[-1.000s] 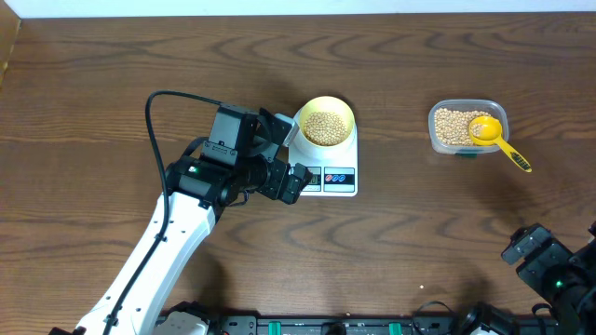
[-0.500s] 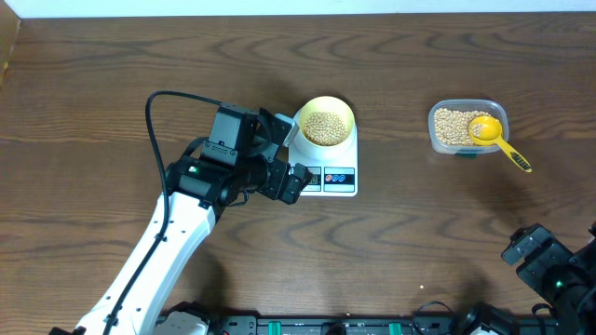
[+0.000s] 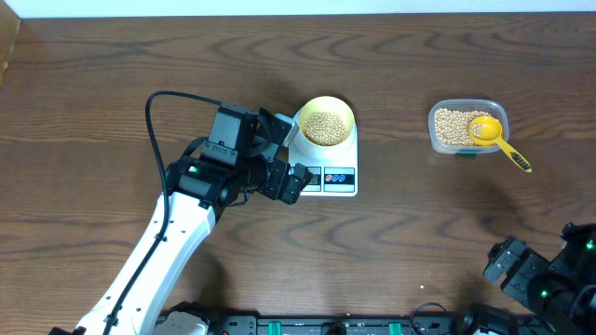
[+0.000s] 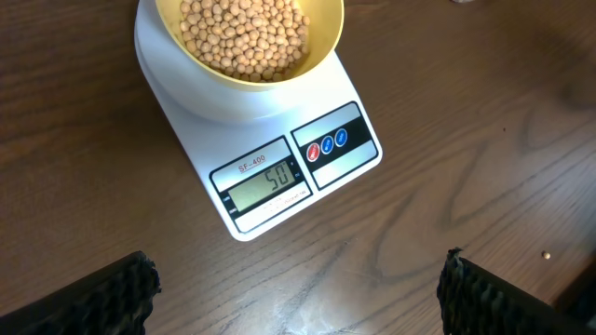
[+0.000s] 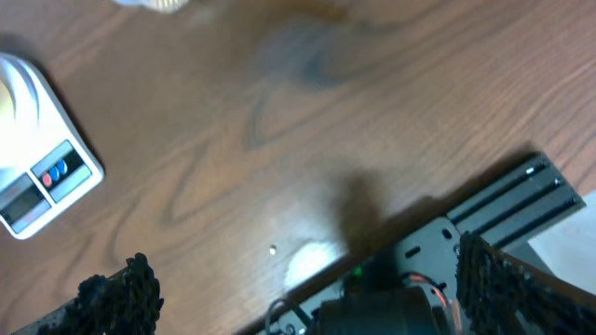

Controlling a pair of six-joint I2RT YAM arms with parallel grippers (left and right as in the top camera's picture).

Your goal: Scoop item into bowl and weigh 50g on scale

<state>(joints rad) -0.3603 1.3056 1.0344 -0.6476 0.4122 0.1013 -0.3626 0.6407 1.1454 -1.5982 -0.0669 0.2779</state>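
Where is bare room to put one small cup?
The brown wooden table is bare between the white digital scale and the clear plastic tub, and along the far edge. It is crowded left of the scale, beside the left gripper.

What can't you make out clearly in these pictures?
- Overhead: scale display, too small to read.
- Overhead: scale's left end, hidden behind the left tool.
- Left wrist: bowl, far rim cut off by the top edge.
- Right wrist: scale blurred, cut by the left edge.
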